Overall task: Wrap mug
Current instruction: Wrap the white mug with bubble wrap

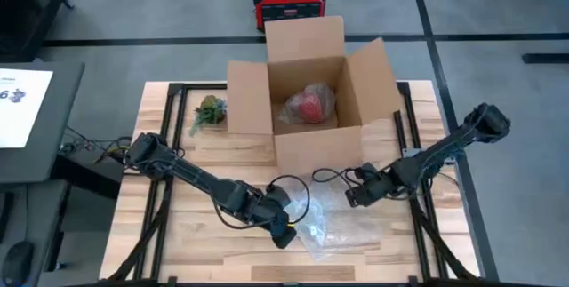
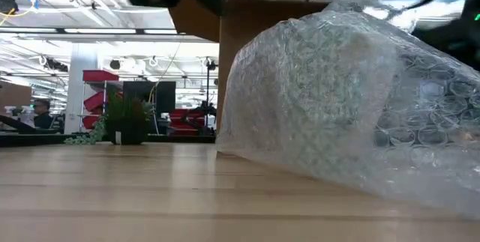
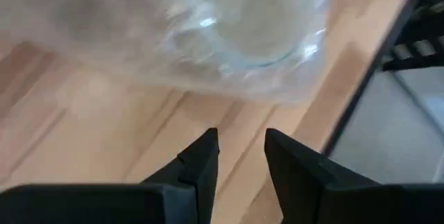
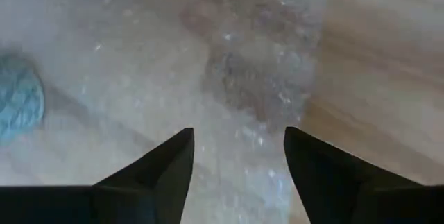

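Clear bubble wrap [image 1: 333, 220] bunched on the wooden table [image 1: 187, 234]. Left gripper [image 1: 286, 236] at its edge, narrowly open, empty. Right gripper [image 1: 352, 196] opposite, wide open, empty too.

1. A light wooden table [image 1: 178, 234] made of butcher-block planks fills the middle of the overhead view, with a dark metal frame lying on top.
2. An open cardboard box [image 1: 307, 136] stands at the table's far middle edge, flaps spread outward.
3. A small green potted plant [image 1: 209, 111] sits just beside the box, toward the left arm's side.
4. A crumpled sheet of clear bubble wrap [image 1: 333, 220] lies on the near half of the table, in front of the box.
5. From table height the wrap rises in a mound, possibly covering something; the contents cannot be made out.
6. Dark cables [image 1: 302, 185] loop across the boards beside the wrap.
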`<state>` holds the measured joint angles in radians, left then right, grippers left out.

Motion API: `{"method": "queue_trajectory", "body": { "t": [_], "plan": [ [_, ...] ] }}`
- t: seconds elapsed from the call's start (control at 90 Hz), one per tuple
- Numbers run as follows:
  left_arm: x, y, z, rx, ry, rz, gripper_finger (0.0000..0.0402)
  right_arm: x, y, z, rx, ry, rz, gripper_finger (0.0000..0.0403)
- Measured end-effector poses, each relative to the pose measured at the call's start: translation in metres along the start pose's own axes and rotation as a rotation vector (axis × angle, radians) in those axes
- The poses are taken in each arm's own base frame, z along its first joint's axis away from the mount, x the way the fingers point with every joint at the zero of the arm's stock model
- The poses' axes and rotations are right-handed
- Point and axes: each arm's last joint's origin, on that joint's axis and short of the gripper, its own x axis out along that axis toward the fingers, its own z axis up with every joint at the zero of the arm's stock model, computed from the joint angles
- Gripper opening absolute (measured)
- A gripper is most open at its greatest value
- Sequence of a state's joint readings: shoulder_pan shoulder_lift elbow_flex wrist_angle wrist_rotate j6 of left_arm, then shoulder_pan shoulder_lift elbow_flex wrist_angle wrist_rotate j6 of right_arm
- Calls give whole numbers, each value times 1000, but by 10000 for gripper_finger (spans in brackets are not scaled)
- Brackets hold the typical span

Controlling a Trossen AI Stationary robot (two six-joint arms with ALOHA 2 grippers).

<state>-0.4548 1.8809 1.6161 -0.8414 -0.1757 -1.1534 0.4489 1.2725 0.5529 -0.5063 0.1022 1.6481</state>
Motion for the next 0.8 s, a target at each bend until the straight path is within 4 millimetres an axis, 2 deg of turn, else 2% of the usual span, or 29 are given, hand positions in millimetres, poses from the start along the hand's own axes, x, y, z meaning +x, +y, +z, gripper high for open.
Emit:
{"method": "queue_trajectory", "body": {
  "t": [0.1, 0.278, 0.489, 0.589, 0.711, 0.8],
  "plan": [
    [0, 4, -3, 8, 25, 42, 102, 9, -10, 3, 37, 17, -18, 191],
    [0, 5, -5, 0, 40, 48, 102, 2, -6, 2, -1, 40, 71, 170],
    [-1, 3, -8, 5, 47, 43, 102, -16, -11, 4, -6, 63, 109, 181],
    [0, 3, -8, 6, 47, 42, 102, -20, -20, 6, -3, 56, 42, 193],
    [0, 1, -7, 31, 37, 28, 102, -12, -32, 7, 7, 73, -15, 206],
    [0, 1, -5, 44, 23, 18, 102, 1, -36, 6, 28, 89, 86, 211]
  ]
}}
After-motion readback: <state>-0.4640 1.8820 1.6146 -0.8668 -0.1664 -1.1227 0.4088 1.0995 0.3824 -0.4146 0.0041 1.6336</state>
